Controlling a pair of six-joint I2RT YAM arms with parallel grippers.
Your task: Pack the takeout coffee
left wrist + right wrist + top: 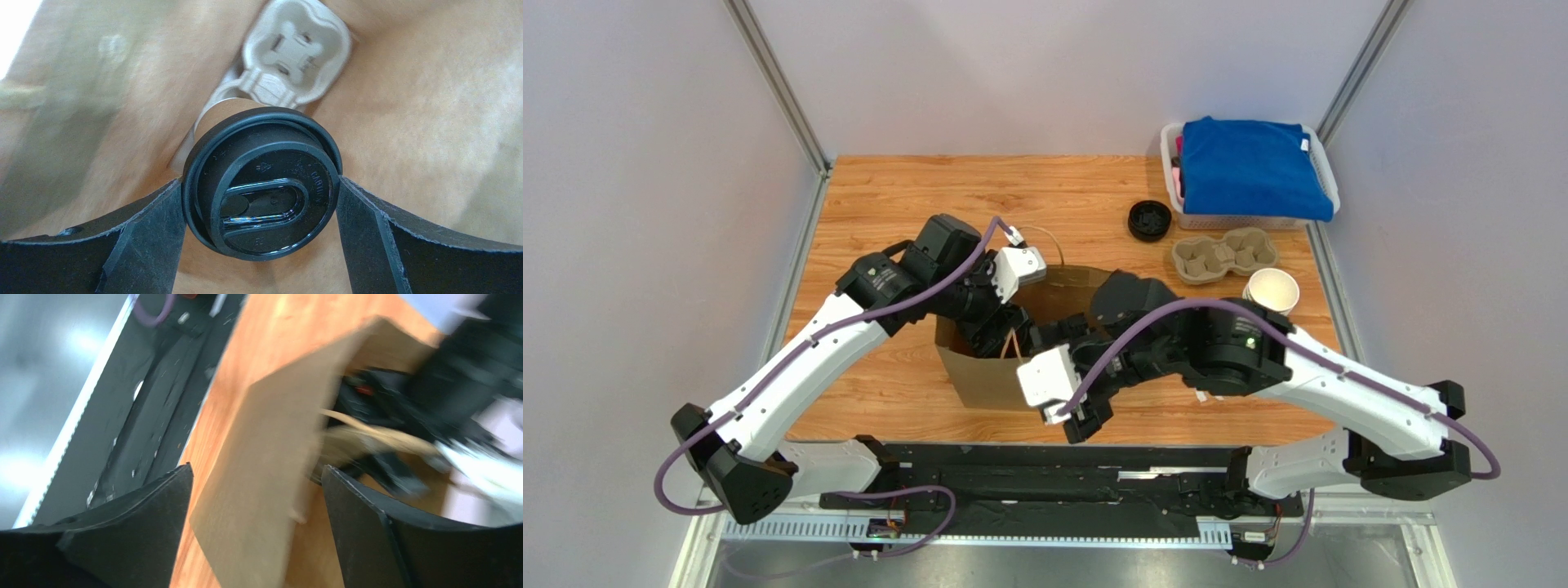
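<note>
Where a wooden surface (891, 208) fills the frame, a brown paper bag (983, 374) stands open at its middle, and two arms meet over it. The left arm (811, 355) bends in from the bag's left and dips through its mouth. The right arm (1333, 380) curls in from the bag's right, across its near side.

Far right of the bag and beyond it, at the surface's back corner, sits a white bin (1320, 159) topped by a folded blue cloth (1253, 165). Between bin and bag lies the outer tray (1225, 255), a pulp cup carrier. Just nearer than it stands a white-rimmed cup (1273, 290) with no lid.

Inside the bag, the left hand (259, 184) is clamped on the coffee (264, 153). Its two black fingers (147, 226) press the opposite sides of the round black lid. The brown cup wall shows just under the lid's rim. The coffee hangs low within the bag, above an inner tray (294, 49) of pale pulp on the bag's floor. Whether the cup's base sits in that tray cannot be told.

At the bag's near edge, the right hand (256, 470) has its fingers well apart, with the bag's wall passing between them; the wrist view is blurred.

A loose black lid (1150, 221) rests beyond the bag to the right, just left of the bin.
</note>
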